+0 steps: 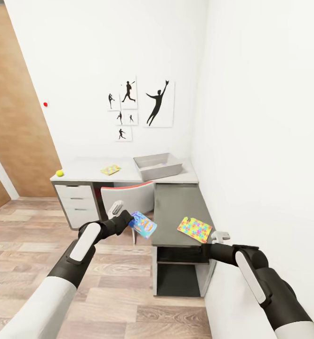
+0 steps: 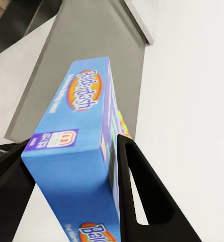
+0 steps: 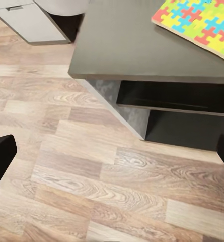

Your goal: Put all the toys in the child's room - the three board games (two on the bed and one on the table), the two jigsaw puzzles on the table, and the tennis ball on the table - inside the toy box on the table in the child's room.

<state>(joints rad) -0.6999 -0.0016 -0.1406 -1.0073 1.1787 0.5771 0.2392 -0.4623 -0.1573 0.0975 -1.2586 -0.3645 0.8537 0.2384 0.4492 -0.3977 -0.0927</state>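
The child's room (image 1: 105,56) had white walls, a wood-plank floor (image 1: 29,235) and black baseball-player silhouette pictures (image 1: 159,102) on the far wall. An L-shaped table (image 1: 81,168) filled the corner, its pale top along the far wall and a dark grey wing (image 1: 173,207) along the right wall.

The left gripper (image 1: 128,220) was clamped on a blue board game (image 1: 143,224) box, one black finger (image 2: 142,186) on each broad face, as the left wrist view showed; box held in the air just off the left edge of the dark wing.

The right gripper (image 1: 221,235) sat low at the wing's near right corner. Its fingertips appeared far apart at the two edges of the right wrist view, so jaws wide, nothing between them.

One jigsaw puzzle (image 1: 195,229) lay flat on the dark wing, just beside the right gripper. The second jigsaw puzzle (image 1: 110,169), the toy box (image 1: 157,165) and the tennis ball (image 1: 60,173) sat on the pale top, well beyond both grippers, the ball at the far left edge. A white chair (image 1: 128,195) was tucked under the table, just beyond the left gripper.
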